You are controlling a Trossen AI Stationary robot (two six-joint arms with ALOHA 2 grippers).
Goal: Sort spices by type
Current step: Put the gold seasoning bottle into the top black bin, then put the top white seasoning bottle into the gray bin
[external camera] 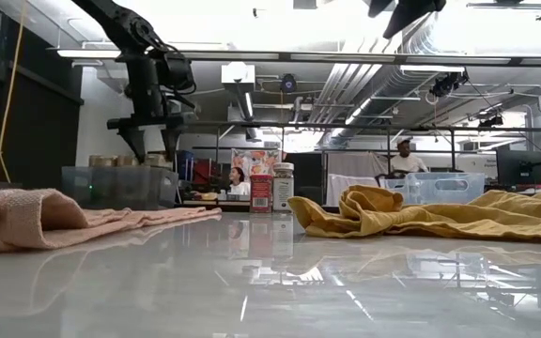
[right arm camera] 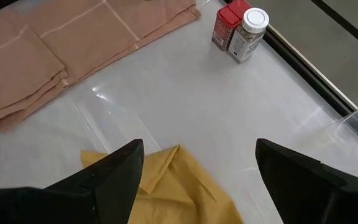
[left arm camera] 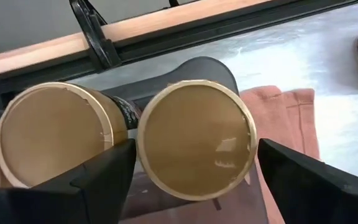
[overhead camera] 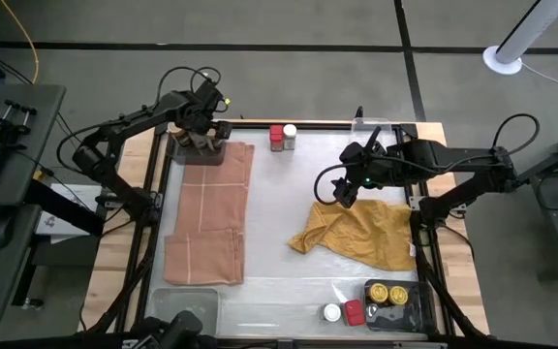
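The table (overhead camera: 289, 223) fills the high view, its white top hemmed by wood rails. A folded pink cloth (overhead camera: 208, 215) lies at about 9 o'clock from the centre, and a crumpled mustard cloth (overhead camera: 361, 236) lies at 4 o'clock.

The left arm reaches to 11 o'clock, where its gripper (overhead camera: 199, 136) hangs over a clear tray (external camera: 118, 186) at the pink cloth's far end. From above the arm covers most of that tray. In the left wrist view its fingers (left arm camera: 98, 177) are spread wide on either side of a tan-lidded jar (left arm camera: 195, 138), not touching it as far as can be seen. A second tan jar (left arm camera: 51, 132) stands just beside it, and the rim of a third is cut off at the frame edge.

The right gripper (overhead camera: 349, 189) hovers near the centre, at the mustard cloth's upper edge. Its fingers (right arm camera: 107, 177) stand open with nothing between them.

At 12 o'clock, against the far rail, a red-lidded jar (overhead camera: 276, 138) and a white-lidded jar (overhead camera: 289, 137) stand touching or nearly so.

At 5 o'clock, a dark tray (overhead camera: 410, 312) holds two gold-lidded jars (overhead camera: 387, 292). Just beside it, a red jar (overhead camera: 354, 311) and a white jar (overhead camera: 332, 312) sit on the table. Their bodies are hard to make out from above.

Another clear tray (overhead camera: 184, 302) at 7 o'clock is faint.
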